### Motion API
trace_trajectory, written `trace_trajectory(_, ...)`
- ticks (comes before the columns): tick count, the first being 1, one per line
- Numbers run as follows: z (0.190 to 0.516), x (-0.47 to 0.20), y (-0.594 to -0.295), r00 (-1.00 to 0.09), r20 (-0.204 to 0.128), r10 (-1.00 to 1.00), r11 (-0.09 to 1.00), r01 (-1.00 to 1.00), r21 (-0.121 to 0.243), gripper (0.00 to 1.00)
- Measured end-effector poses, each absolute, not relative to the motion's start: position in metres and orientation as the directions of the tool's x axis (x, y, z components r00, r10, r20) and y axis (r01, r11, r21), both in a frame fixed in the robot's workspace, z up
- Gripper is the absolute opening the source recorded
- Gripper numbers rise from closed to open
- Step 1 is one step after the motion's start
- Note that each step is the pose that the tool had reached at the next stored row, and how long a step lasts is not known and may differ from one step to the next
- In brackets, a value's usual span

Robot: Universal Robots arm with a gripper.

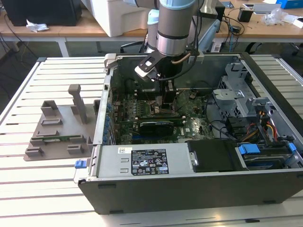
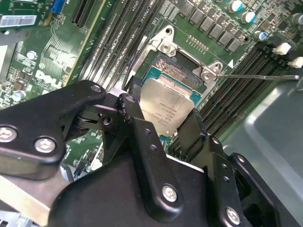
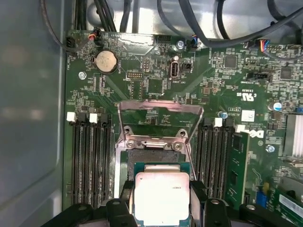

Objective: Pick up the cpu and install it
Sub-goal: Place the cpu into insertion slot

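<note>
Inside an open computer case (image 1: 189, 194), the tool (image 3: 161, 201) is clenched on the cpu (image 3: 162, 191), whose silver top shows between its fingertips. Just beyond the tool's tip lies the open socket (image 3: 156, 158), its metal frame raised. Installing seems in hand; seating calls for keeping the chip level and square.

A silver-grey cylindrical arm (image 1: 171, 28), banded in pale blue, is seen in the exterior view, with a tan cable (image 1: 182, 58) looped at its wrist. The matte black gripper (image 2: 163, 118) is built of linked plates fastened by silver screws (image 2: 169, 193).
</note>
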State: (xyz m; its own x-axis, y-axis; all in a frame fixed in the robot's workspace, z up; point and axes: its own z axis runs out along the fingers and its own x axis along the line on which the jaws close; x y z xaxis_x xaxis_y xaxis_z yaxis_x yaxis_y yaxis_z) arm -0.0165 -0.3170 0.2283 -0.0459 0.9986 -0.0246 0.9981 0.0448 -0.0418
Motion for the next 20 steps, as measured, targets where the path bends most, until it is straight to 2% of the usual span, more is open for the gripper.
trace_trajectory(6, 0.212, -0.019, -0.316, -0.046, -0.025, 0.999, 0.045, 0.998, -0.042, 0.55)
trace_trajectory(20, 0.201, -0.018, -0.311, -0.010, -0.024, 1.000, 0.009, 0.999, -0.042, 0.55)
